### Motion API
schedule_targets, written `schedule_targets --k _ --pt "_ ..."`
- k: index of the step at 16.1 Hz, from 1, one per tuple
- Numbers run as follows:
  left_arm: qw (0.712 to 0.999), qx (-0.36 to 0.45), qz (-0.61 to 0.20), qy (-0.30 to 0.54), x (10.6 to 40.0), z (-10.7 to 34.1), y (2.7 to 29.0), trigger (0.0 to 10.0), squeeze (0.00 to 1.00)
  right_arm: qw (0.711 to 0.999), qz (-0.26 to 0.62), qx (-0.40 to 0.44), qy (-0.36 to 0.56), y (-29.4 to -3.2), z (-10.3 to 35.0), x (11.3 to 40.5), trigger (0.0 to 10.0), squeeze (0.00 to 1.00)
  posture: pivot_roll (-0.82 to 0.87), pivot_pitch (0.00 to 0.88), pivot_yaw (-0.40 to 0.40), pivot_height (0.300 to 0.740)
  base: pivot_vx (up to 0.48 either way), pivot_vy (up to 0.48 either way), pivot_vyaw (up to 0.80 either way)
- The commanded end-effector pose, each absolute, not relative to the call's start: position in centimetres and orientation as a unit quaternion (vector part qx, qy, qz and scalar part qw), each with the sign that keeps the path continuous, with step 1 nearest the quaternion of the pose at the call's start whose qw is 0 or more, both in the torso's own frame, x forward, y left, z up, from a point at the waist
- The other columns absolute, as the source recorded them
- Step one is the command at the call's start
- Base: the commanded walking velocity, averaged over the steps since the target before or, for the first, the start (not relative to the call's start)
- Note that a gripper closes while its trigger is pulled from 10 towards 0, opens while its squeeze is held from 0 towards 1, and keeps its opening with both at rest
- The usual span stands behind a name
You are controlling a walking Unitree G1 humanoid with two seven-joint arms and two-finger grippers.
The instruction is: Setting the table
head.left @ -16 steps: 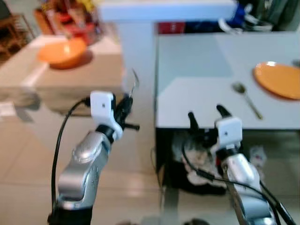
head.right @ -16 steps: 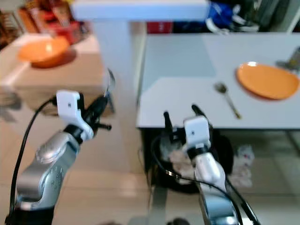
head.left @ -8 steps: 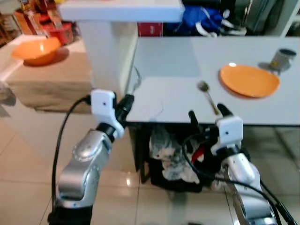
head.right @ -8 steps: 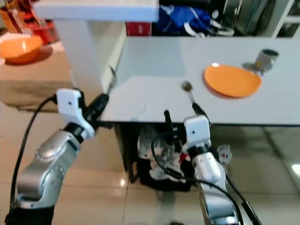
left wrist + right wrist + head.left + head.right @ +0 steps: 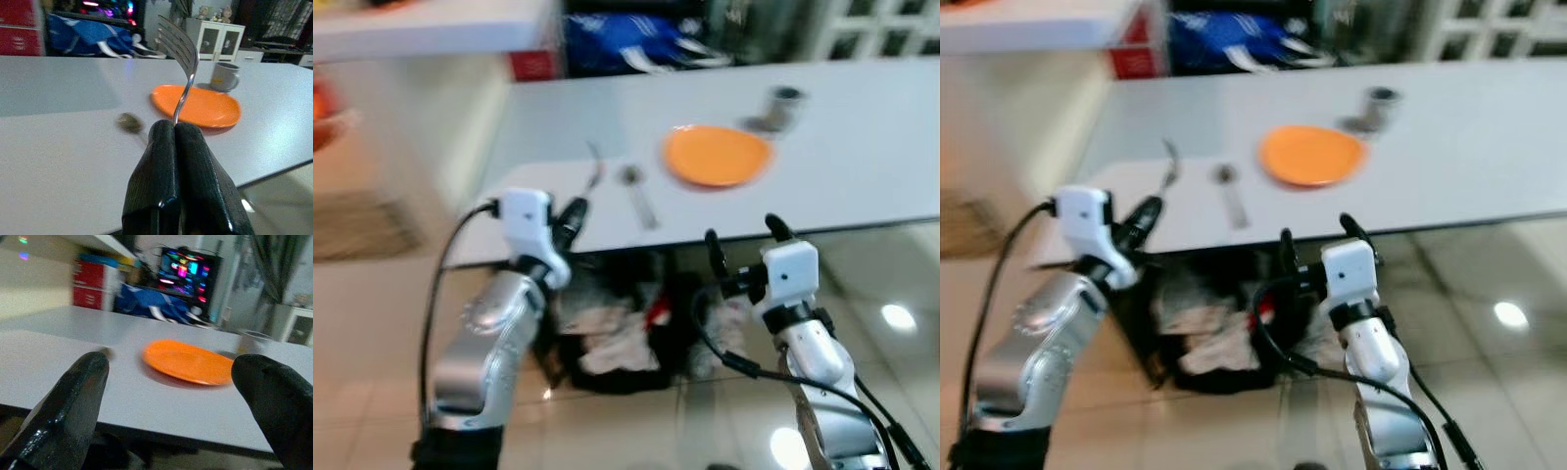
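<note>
Your left claw (image 5: pixel 174 128) is clamped tight on the fork (image 5: pixel 182 58), held upright short of the surface (image 5: pixel 862 127). The right claw (image 5: pixel 740 239) hangs spread wide, empty. The spoon (image 5: pixel 636 191) lies beside the orange plate (image 5: pixel 717 155), apparently just apart. Next, carry the fork in and lay it by the plate.

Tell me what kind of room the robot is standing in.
Probably a home dining area open to a living room. A white table holds an orange plate, a spoon and a grey mug; the right wrist view shows a lit screen behind it.
</note>
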State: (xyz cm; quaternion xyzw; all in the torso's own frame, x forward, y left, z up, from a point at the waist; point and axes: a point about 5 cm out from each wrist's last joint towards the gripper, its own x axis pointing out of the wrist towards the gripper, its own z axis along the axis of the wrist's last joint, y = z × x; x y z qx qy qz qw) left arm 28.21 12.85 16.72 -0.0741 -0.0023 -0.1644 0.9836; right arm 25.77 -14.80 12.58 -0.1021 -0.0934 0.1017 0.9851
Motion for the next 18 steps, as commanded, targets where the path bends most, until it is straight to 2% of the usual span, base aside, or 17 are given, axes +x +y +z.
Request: schedule_targets --k 1,9,13,18 --pt "0.982 -0.071 -0.173 -0.008 28.4 17.1 12.2 0.0 0.0 0.985 0.095 -0.105 -0.095 -15.2 12.7 25.8 10.0 0.0 -0.14 0.0 0.077 0.722 0.307 -0.368 0.0" --pt "0.979 -0.063 -0.194 -0.005 28.5 17.1 11.2 0.0 0.0 0.985 0.096 -0.107 -0.093 -15.3 12.7 25.6 10.0 0.0 -0.15 0.0 0.078 0.722 0.302 -0.369 0.0" --pt "0.979 -0.058 -0.195 0.0 28.7 17.0 11.1 0.0 0.0 0.985 0.097 -0.108 -0.093 -15.3 12.7 25.7 10.0 0.0 -0.15 0.0 0.082 0.722 0.0 -0.421 0.0" --pt "0.98 -0.053 -0.191 0.002 29.1 16.8 11.1 0.0 0.0 0.985 0.1 -0.11 -0.092 -15.2 12.5 25.6 10.0 0.0 -0.16 0.0 0.09 0.722 0.252 -0.406 0.0"
